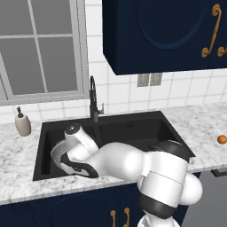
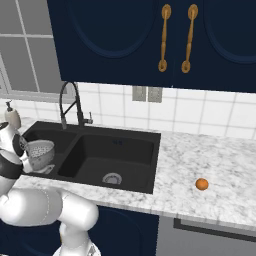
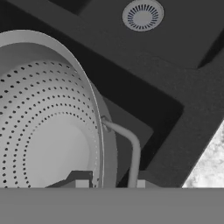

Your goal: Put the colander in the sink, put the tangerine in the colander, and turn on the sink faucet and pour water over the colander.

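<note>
Your sink (image 2: 131, 150) sits in the marble desk (image 2: 200, 160). The colander (image 3: 48, 131) hangs inside its left basin, rim seemingly pinched by your hand (image 3: 110, 184). The tangerine (image 2: 201, 184) rests on the desk, well apart.

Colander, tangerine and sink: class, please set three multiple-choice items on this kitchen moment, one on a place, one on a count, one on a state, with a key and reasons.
1. Where is the tangerine?
A. In the colander
B. On the counter right of the sink
C. In the right basin

2. How many basins does the sink have?
A. One
B. Two
C. Three

3. What is the colander doing?
A. Held by its rim in the tool, over the left basin
B. Lying upside down on the counter
C. Standing beside the soap dispenser

Key: 1 B, the fruit lies on marble. 2 B, a divider splits it. 3 A, the tool pinches the rim beside the handle.
</note>
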Controlling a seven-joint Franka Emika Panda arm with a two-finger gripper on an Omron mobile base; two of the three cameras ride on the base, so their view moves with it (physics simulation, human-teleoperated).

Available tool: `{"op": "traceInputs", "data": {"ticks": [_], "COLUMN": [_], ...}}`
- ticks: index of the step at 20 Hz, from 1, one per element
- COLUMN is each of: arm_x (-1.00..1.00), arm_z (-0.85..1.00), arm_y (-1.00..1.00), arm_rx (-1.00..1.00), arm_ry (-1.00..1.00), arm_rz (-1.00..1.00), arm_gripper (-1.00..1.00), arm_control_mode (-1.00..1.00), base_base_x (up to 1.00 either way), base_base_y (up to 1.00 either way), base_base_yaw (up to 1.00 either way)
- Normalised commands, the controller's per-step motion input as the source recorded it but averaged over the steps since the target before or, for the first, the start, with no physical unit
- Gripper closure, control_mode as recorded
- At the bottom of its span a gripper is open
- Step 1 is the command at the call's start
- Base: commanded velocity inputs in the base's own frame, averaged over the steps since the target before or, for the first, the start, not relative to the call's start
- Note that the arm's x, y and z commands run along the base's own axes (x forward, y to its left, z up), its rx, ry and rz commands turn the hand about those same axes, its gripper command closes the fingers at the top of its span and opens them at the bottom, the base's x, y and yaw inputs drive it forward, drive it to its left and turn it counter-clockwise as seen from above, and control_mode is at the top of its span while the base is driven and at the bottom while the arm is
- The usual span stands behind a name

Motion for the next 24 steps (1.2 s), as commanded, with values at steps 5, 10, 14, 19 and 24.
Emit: {"op": "traceInputs", "data": {"ticks": [5, 10, 14, 19, 24], "arm_x": [0.28, 0.48, 0.51, 0.24, 0.12], "arm_z": [-0.36, -0.13, 0.0, -0.25, -0.44], "arm_y": [0.0, 0.0, 0.0, 0.04, 0.11], "arm_rx": [-0.05, -0.04, -0.02, -0.01, -0.01], "arm_ry": [0.0, 0.02, 0.11, 0.03, 0.0], "arm_rz": [0.0, 0.0, 0.0, 0.02, 0.09], "arm_gripper": [1.0, 1.0, 1.0, 1.0, 1.0], "arm_control_mode": [-1.0, -1.0, -1.0, -1.0, -1.0], "base_base_x": [0.0, 0.0, 0.0, 0.0, 0.0], "base_base_y": [0.0, 0.0, 0.0, 0.0, 0.0], "base_base_yaw": [0.0, 0.0, 0.0, 0.0, 0.0]}}
